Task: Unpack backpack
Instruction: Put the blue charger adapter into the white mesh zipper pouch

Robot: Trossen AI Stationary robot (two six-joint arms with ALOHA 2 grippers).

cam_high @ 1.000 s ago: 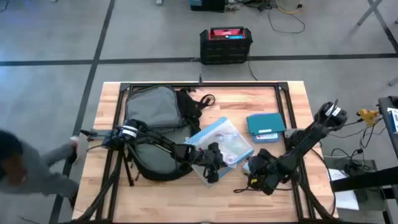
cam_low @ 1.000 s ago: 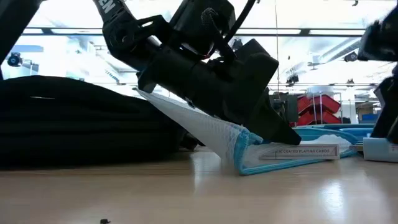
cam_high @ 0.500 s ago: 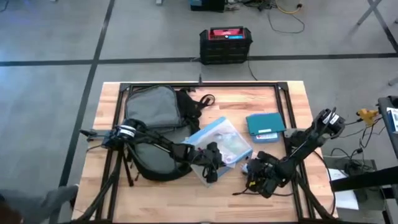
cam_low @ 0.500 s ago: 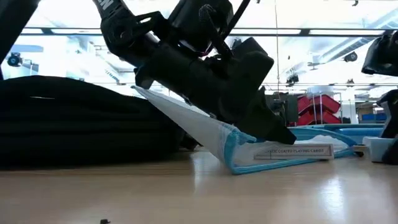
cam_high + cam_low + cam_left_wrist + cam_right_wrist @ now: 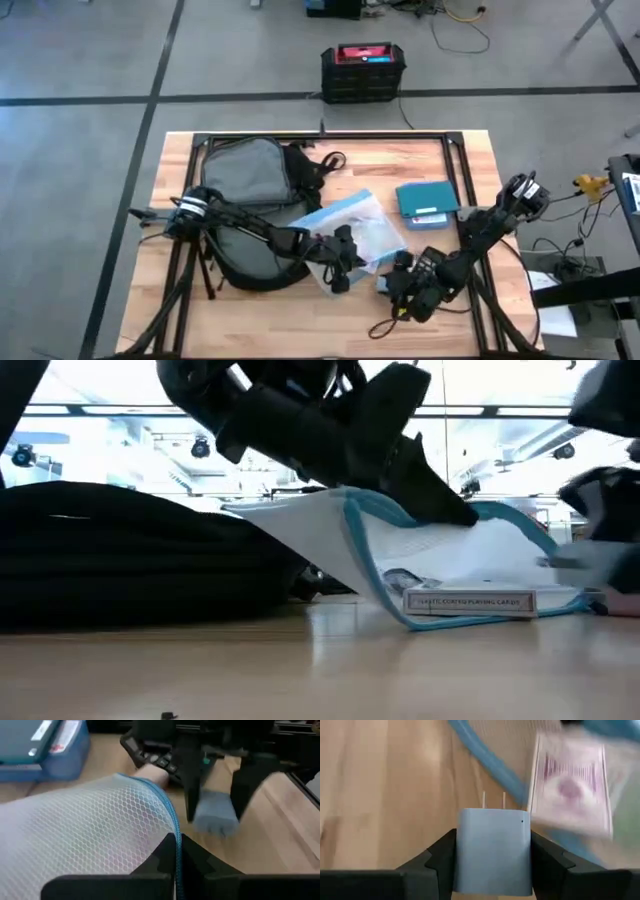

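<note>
— Two containers were on the table (image 5: 250, 318), weren't they? What sat in each?

— Yes. The backpack (image 5: 245, 205) lay behind the left gripper (image 5: 340, 272), under that arm, its dark bulk filling one side of the low view; I couldn't see anything inside it. The mesh pouch (image 5: 440, 575), clear with blue piping, hung from the left gripper, whose fingers were clamped together on its blue edge. A pack of playing cards (image 5: 468, 601) lay at its bottom, against the tabletop.

— And the right gripper (image 5: 397, 282)?

— Just beside the left one, at the pouch's far edge. Its fingers were closed on a pale blue wall charger (image 5: 492, 851), prongs pointing forward toward the pouch.

— Anything else around?

— A teal case (image 5: 427, 201) lay beyond both grippers, apart from the pouch. A black box with a red top (image 5: 363, 70) stood on the floor, well off the table. Between the two grippers only the pouch's edge intervened.
</note>
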